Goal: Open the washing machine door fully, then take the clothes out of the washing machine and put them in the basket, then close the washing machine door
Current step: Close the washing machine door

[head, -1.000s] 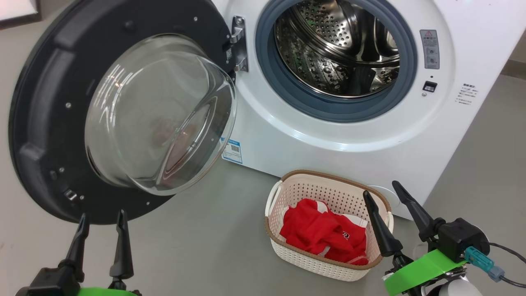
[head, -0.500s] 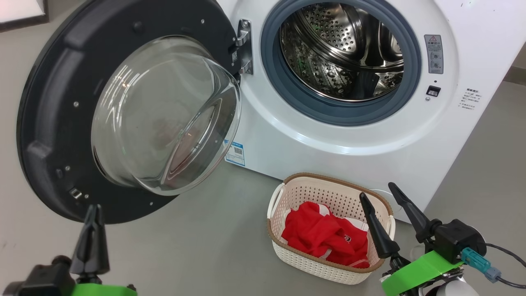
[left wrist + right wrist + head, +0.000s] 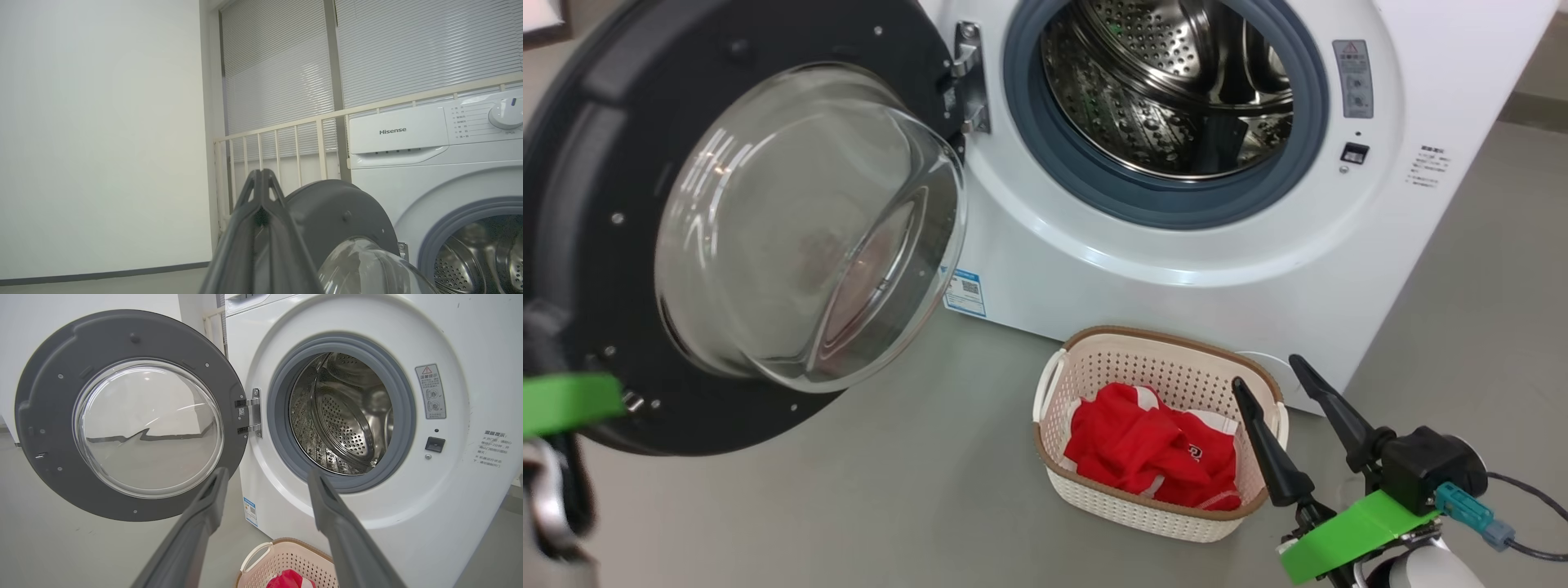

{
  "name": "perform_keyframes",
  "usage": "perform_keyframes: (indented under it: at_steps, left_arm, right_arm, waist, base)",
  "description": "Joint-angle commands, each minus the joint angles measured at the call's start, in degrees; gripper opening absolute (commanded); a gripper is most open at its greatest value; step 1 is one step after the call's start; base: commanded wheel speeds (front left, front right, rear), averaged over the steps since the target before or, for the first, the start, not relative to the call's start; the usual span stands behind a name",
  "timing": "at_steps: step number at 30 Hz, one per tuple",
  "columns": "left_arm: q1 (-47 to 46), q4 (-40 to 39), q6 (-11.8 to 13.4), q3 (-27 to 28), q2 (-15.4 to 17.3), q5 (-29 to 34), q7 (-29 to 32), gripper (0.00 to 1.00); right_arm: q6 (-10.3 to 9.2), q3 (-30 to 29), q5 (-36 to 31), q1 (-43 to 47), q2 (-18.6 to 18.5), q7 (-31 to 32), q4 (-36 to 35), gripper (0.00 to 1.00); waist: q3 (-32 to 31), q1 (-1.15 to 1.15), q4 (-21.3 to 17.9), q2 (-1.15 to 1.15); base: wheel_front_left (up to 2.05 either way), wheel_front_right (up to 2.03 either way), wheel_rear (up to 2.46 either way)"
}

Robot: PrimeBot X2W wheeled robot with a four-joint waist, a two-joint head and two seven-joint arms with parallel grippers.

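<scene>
The door (image 3: pixel 588 163) stands wide open at the left, its glass bowl (image 3: pixel 792 229) bulging into the room and taking up much of that side. The drum mouth (image 3: pixel 1168 98) lies unblocked to a straight reach from the front. Below it the basket (image 3: pixel 1143 514) sits against the washer's (image 3: pixel 1143 278) foot, with clothes (image 3: pixel 1143 449) low inside and room above them. Bare floor (image 3: pixel 890 490) runs between door and basket. A railing (image 3: pixel 321 143) stands behind the door.

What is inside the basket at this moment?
Bright red clothes with white trim lie bunched in the cream basket. They cover most of its bottom, so anything underneath them is hidden.
</scene>
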Motion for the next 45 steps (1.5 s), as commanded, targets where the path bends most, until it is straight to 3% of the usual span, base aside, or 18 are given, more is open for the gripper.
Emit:
perform_keyframes:
  at_steps: [1, 9, 13, 22, 29, 45]
  left_arm:
    - [-4.13, 0.25, 0.97, 3.23, 2.83, 0.13, -0.26, 0.00]
    - [-14.74, 18.56, 2.88, 10.63, 6.28, -5.41, 0.73, 0.00]
    - [-19.16, 26.58, 2.05, 14.27, 7.38, -11.03, 4.42, 0.00]
    - [-27.92, 43.77, -0.15, 21.12, 11.32, -23.31, 21.37, 0.00]
    - [-29.75, 48.21, -2.49, 23.97, 13.02, -28.81, 29.23, 0.00]
    - [-28.43, 50.12, -8.05, 24.27, 12.50, -36.66, 41.52, 0.00]
  right_arm:
    - [0.36, 1.32, 0.74, -2.91, -0.91, -0.37, -1.29, 1.00]
    - [0.36, 2.34, 0.90, -4.32, -1.61, -0.37, -0.91, 1.00]
    - [0.36, 2.39, 0.93, -4.66, -1.97, -0.37, -0.72, 1.00]
    - [0.36, 2.66, 0.96, -5.23, -2.51, -0.37, -0.54, 1.00]
    - [0.36, 2.60, 0.97, -5.39, -2.59, -0.37, -0.55, 1.00]
    - [0.36, 2.78, 0.94, -5.86, -2.64, -0.37, -0.40, 1.00]
  waist:
    - [1.09, 0.00, -1.34, 0.00]
    - [2.45, 0.00, -3.87, 0.00]
    - [2.89, 0.00, -4.56, 0.00]
    - [4.09, 0.00, -5.69, 0.00]
    - [4.76, 0.00, -5.90, 0.00]
    - [5.33, 0.00, -5.06, 0.00]
  base:
    - [0.00, 0.00, 0.00]
    - [0.00, 0.00, 0.00]
    - [0.00, 0.00, 0.00]
    - [0.00, 0.00, 0.00]
    - [0.00, 0.00, 0.00]
    - [0.00, 0.00, 0.00]
